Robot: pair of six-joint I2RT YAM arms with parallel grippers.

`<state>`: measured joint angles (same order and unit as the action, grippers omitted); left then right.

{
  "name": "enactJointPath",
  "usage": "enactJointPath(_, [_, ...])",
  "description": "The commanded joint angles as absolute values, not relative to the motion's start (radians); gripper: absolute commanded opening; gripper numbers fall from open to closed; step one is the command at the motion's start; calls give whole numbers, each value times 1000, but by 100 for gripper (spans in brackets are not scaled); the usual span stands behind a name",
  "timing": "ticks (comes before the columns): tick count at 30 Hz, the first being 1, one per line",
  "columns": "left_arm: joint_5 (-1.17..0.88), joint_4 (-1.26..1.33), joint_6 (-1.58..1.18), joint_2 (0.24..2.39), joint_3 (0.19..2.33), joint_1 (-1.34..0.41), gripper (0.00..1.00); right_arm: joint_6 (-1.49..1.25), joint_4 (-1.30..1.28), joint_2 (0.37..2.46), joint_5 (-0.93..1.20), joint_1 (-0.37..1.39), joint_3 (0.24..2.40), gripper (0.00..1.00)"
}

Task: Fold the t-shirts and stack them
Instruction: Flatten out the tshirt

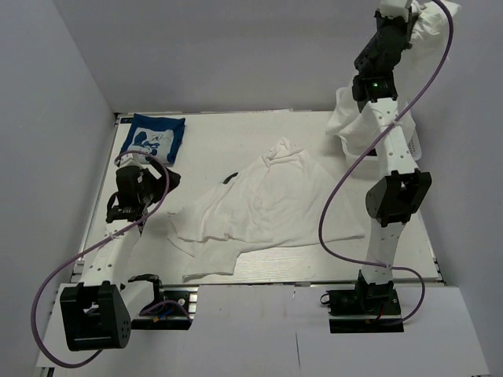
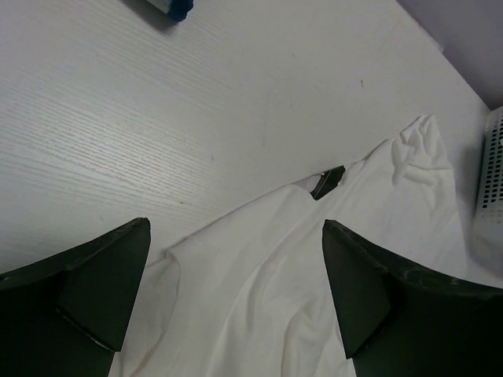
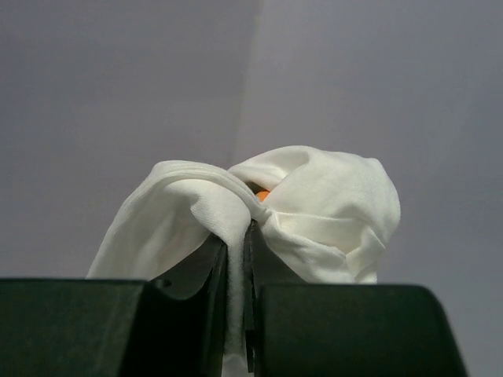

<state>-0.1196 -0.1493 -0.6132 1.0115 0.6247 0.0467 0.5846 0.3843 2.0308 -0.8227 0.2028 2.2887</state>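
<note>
Presently, at the far left corner of the table [image 1: 236,133], the navy t-shirt [image 1: 155,135] is seen lying folded, its white print uppermost. Just nearer, the left gripper [image 1: 149,187] is held low over the tabletop with its jaws spread wide and nothing between them. In the left wrist view the edge of the white t-shirt [image 1: 267,206] is seen just ahead of the fingers [image 2: 94,302]. That shirt is spread, rumpled and unfolded, across the middle of the table, and a black tag [image 2: 326,182] shows at its collar. At the far right a white basket [image 2: 491,184] is set. High above it the right gripper [image 3: 240,251] is held with its jaws pressed together on a bunch of lifted white cloth [image 3: 314,212], which hangs down toward the basket. Whether its lower end is clear of the basket cannot be told.

The step in hand is judged to be the drawing-out of this cloth. It is done well if the pinch is kept firm, the lift is carried straight up until the hem swings free, and the cloth is then lowered onto bare table rather than over the spread shirt. A shoulder or hem should be taken by the open left gripper, so that the cloth is opened flat before any fold is made.
</note>
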Motion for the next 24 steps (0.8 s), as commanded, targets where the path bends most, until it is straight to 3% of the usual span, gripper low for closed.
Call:
enactJointPath(1, [-150, -117, -583, 1028, 666, 49, 100, 649, 548, 2014, -845, 118, 2307, 0])
enactJointPath(7, [-132, -117, -574, 1062, 666, 49, 100, 675, 557, 2088, -857, 40, 2254, 0])
enactJointPath(10, [-114, -117, -574, 1062, 666, 49, 100, 631, 554, 2080, -854, 25, 2105, 0])
enactJointPath(14, [-114, -117, -565, 1071, 666, 49, 100, 308, 297, 2076, -715, 29, 1929, 0])
enactJointPath(17, [-114, -103, -565, 1071, 666, 49, 100, 56, 169, 2077, -368, 20, 1830, 0])
enactJointPath(21, [-114, -115, -555, 1071, 666, 49, 100, -118, 100, 2141, -287, 18, 1766, 0])
enactJointPath(24, [-92, -124, -555, 1057, 666, 49, 100, -277, -110, 2278, -331, -29, 1895, 0])
